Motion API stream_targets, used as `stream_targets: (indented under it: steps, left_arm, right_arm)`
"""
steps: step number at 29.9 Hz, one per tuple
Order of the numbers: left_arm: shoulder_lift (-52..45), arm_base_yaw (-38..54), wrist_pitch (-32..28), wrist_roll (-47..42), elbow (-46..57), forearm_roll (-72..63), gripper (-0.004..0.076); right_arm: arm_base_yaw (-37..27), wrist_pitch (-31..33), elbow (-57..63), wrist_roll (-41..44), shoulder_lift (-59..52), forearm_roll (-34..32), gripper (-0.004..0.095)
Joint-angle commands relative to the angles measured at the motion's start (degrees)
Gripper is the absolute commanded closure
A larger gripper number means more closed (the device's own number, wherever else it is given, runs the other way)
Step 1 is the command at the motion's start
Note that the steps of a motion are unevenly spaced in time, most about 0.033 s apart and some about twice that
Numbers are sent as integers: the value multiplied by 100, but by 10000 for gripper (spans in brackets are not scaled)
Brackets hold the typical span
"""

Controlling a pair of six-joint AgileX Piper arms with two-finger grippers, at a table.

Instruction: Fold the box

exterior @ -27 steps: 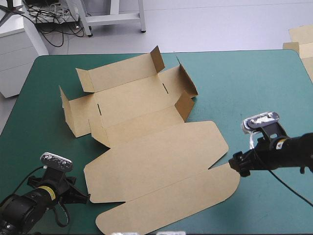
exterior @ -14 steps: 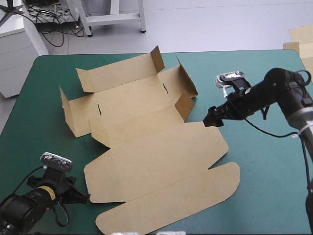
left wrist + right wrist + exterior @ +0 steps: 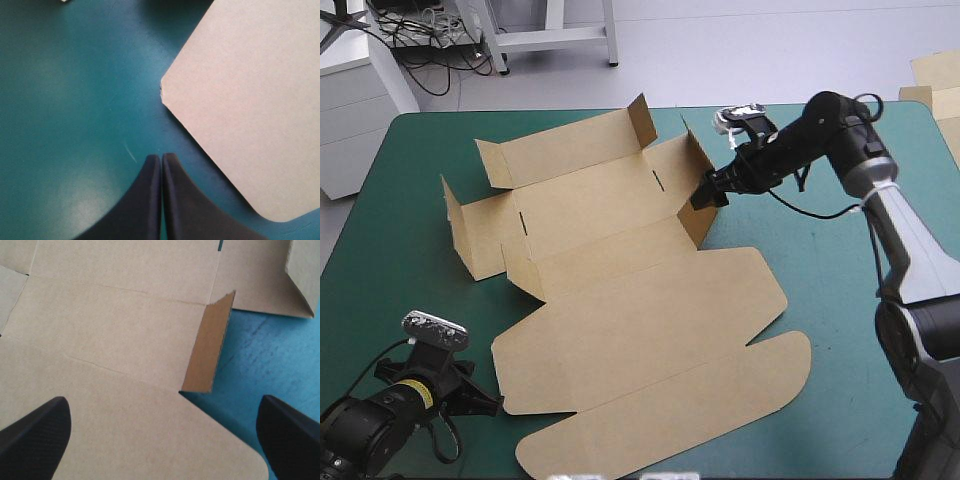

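Note:
The brown box (image 3: 620, 260) lies on the teal-green cover as a cut sheet. Its far half has walls and flaps partly raised, and its lid lies flat toward the front. My right gripper (image 3: 705, 193) hovers at the box's right side, open, over a small upright flap (image 3: 207, 350) with nothing between its fingers (image 3: 40, 427). In the right wrist view the gripper (image 3: 164, 400) looks down on the box floor (image 3: 115, 315). My left gripper (image 3: 488, 404) rests low at the front left, shut and empty. Its tip (image 3: 161, 159) sits just beside the lid's rounded corner (image 3: 250, 100).
More brown board (image 3: 935, 85) shows past the table's right far corner. Bare teal-green cover (image 3: 840, 330) stretches right of the lid and along the left edge (image 3: 380, 250).
My right arm has swung from the front right of the table, beside the lid, up and left to the box's right side flap. The left arm and the box have not moved.

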Motion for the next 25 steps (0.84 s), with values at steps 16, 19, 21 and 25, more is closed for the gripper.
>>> stream_targets:
  steps: [16, 19, 21, 25]
  left_arm:
    - [17, -31, -282, -54, -135, 40, 734]
    - [17, -31, -282, -54, -135, 40, 734]
    - [17, -31, -282, -54, -135, 40, 734]
    - [17, -31, -282, -54, -135, 42, 734]
  right_arm:
    - [356, 86, -1192, 647, 1439, -558, -13]
    - [356, 86, -1202, 637, 1550, -426, 34]
    - [356, 58, -1202, 621, 1592, -340, 111]
    - [356, -29, -1202, 611, 1656, -44, 381]
